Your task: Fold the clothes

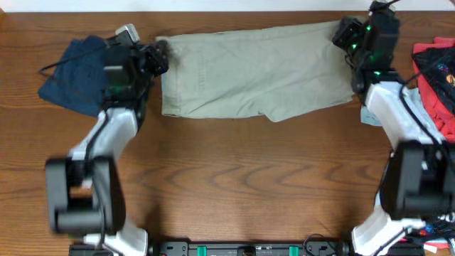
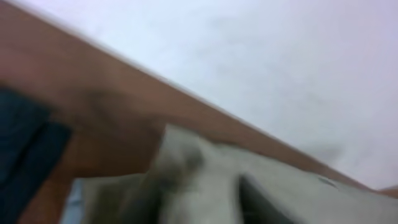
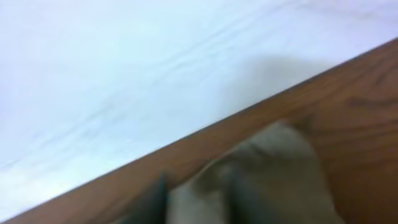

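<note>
The khaki-beige shorts (image 1: 249, 67) lie spread flat along the far edge of the table. My left gripper (image 1: 161, 55) is at their far left corner, partly open above the cloth. In the blurred left wrist view, khaki cloth (image 2: 205, 168) shows between the fingers (image 2: 199, 202). My right gripper (image 1: 343, 34) is at the far right corner, partly open above the cloth. In the right wrist view, khaki cloth (image 3: 273, 168) also shows between the fingers (image 3: 196, 202).
A navy garment (image 1: 75, 78) lies at the far left beside my left arm, and shows in the left wrist view (image 2: 25, 149). A red-and-black printed garment (image 1: 437, 71) lies at the far right. A light blue piece (image 1: 370, 114) shows under my right arm. The table's far edge (image 3: 186, 140) is close.
</note>
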Tool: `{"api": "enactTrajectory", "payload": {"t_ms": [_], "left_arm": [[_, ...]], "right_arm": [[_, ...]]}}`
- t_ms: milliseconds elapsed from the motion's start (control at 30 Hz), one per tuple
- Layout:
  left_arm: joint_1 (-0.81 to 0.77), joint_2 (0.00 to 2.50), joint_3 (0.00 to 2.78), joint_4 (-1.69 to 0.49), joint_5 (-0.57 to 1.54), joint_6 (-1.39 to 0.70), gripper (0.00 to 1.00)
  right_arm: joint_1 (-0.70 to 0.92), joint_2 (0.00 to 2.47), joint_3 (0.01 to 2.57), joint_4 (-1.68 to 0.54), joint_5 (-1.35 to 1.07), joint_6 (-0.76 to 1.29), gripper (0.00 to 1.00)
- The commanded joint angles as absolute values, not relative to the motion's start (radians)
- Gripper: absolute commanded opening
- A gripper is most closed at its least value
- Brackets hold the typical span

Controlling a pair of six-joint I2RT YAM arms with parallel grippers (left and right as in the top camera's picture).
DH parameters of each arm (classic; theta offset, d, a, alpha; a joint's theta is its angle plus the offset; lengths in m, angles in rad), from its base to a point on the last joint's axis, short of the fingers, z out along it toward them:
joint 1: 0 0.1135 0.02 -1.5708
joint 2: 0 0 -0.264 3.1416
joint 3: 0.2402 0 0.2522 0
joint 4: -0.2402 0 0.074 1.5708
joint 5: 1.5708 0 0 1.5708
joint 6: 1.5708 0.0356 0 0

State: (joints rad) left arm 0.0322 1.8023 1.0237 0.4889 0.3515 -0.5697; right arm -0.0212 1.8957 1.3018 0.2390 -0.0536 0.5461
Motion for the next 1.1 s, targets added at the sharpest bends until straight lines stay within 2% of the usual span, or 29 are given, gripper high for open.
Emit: {"api": "enactTrajectory", "payload": {"t_ms": [0,67,267,400,600,667,700,733,900,967,1067], "left_arm": [[0.043,1.907,1.097,0.458,0.443,-0.624,0.98],[0.043,1.921,1.098,0.397,0.501,-0.624,0.98],[0.043,1.908,1.098,0.229,0.505,-0.622,0.98],[0.043,1.908,1.098,0.127,0.397,-0.622,0.98],[0.039,1.910,1.097,0.039,0.316,-0.533,0.98],[0.033,1.914,1.097,0.020,0.316,-0.523,0.98],[0.028,1.916,1.097,0.007,0.316,-0.521,0.98],[0.023,1.919,1.097,-0.006,0.316,-0.516,0.98],[0.001,1.921,1.097,-0.076,0.317,-0.479,1.00],[0.001,1.921,1.097,-0.091,0.329,-0.479,0.92],[0.001,1.921,1.097,-0.147,0.331,-0.479,0.63]], "right_arm": [[-0.035,1.975,1.345,0.221,-0.068,0.532,0.99],[-0.040,1.981,1.345,0.139,-0.087,0.510,0.99],[-0.056,1.980,1.345,-0.069,-0.087,0.428,0.99],[-0.049,1.980,1.345,-0.129,-0.088,0.366,0.98],[-0.036,1.981,1.345,-0.264,-0.087,0.316,0.79],[-0.036,1.981,1.345,-0.310,-0.085,0.311,0.68],[-0.036,1.981,1.345,-0.333,-0.081,0.309,0.59],[-0.036,1.981,1.345,-0.348,-0.074,0.309,0.56],[-0.036,1.982,1.343,-0.414,-0.052,0.281,0.55],[-0.036,1.982,1.340,-0.450,-0.052,0.245,0.52],[-0.038,1.982,1.333,-0.535,0.015,0.227,0.43]]}}
